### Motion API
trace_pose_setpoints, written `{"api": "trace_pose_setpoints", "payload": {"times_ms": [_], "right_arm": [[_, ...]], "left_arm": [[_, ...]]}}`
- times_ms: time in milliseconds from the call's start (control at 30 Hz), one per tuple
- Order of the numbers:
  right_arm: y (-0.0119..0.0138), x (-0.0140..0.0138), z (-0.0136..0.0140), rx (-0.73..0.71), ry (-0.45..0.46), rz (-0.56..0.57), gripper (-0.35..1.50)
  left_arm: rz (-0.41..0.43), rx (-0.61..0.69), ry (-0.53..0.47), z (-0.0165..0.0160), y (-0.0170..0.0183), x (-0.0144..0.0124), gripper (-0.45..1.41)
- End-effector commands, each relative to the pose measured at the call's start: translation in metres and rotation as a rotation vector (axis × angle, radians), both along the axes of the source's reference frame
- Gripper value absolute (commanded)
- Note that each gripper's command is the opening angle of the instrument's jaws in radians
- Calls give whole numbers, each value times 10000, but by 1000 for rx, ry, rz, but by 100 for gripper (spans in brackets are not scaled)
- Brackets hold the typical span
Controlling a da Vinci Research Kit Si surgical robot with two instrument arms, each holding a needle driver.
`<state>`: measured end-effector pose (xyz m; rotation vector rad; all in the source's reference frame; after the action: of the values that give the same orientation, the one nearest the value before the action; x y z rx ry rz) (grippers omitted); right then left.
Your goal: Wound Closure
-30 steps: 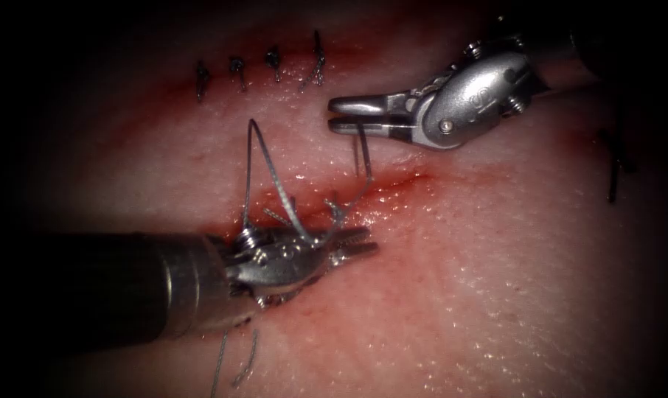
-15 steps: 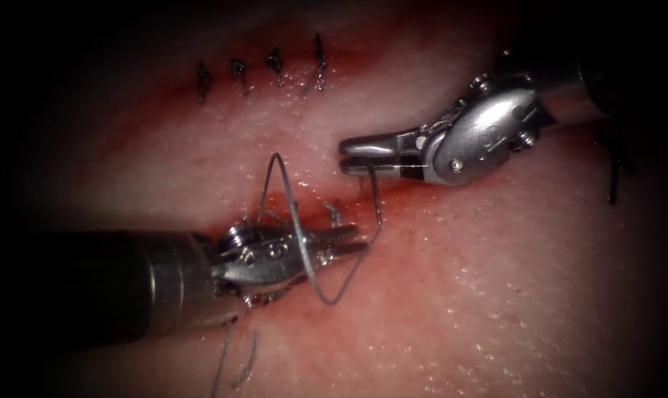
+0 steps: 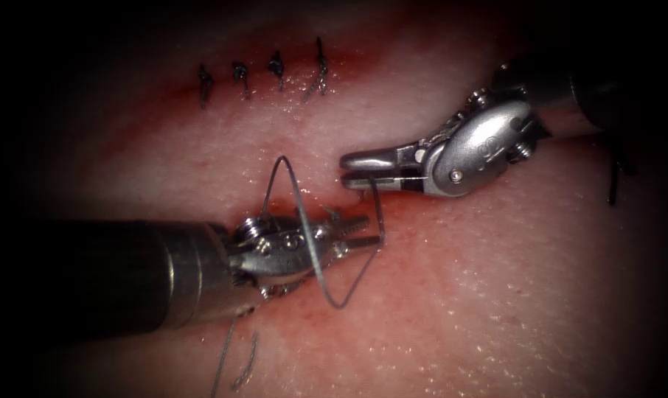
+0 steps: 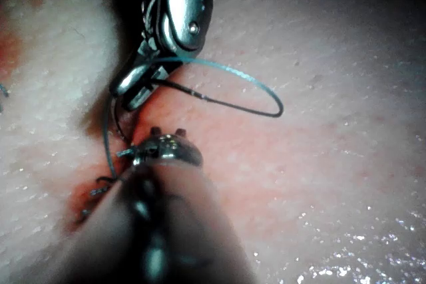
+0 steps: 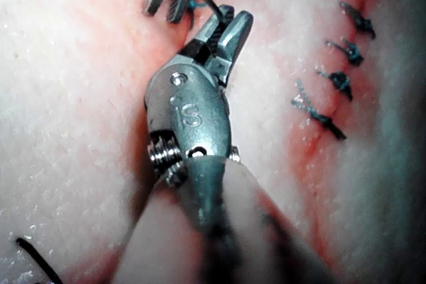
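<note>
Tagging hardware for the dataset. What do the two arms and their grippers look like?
Both arms end in silver metal wristed tools with narrow two-jaw tips. The left gripper sits on a dark cylindrical shaft with a metal collar. The right gripper has a rounded, polished wrist housing with a stamped mark, visible screws and a coiled part at the wrist.

The tissue (image 3: 496, 295) is a pale, wet slab with a pebbled, glistening surface, and it carries everything else. A cut (image 3: 393, 199) runs across its middle, ringed by red fluid (image 3: 422, 221). Nearer the far edge a second reddened line is closed by four dark stitches (image 3: 275, 70) set in a row. Thread (image 3: 349, 284) hangs in a loose loop around the left gripper and runs to the right gripper. Two cut ends of thread (image 3: 234, 361) trail toward the near edge.
</note>
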<state>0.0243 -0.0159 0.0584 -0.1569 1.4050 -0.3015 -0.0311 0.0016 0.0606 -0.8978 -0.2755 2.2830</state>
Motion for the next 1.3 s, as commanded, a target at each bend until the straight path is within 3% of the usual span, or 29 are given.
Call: {"api": "trace_pose_setpoints", "payload": {"times_ms": [33, 467, 833, 1300], "right_arm": [[-6, 6, 8, 6, 1, -2, -35], [-18, 6, 17, 32, -5, -11, -35], [14, 15, -2, 88, -4, 44, -35], [41, 20, 3, 332, -20, 36, -35]], "left_arm": [[2, 1, -2, 4, -5, -5, 26], [-2, -2, 3, 8, -6, -7, 22], [66, 4, 22, 38, -37, -16, 19], [131, 81, 86, 81, -80, 7, 22]]}}
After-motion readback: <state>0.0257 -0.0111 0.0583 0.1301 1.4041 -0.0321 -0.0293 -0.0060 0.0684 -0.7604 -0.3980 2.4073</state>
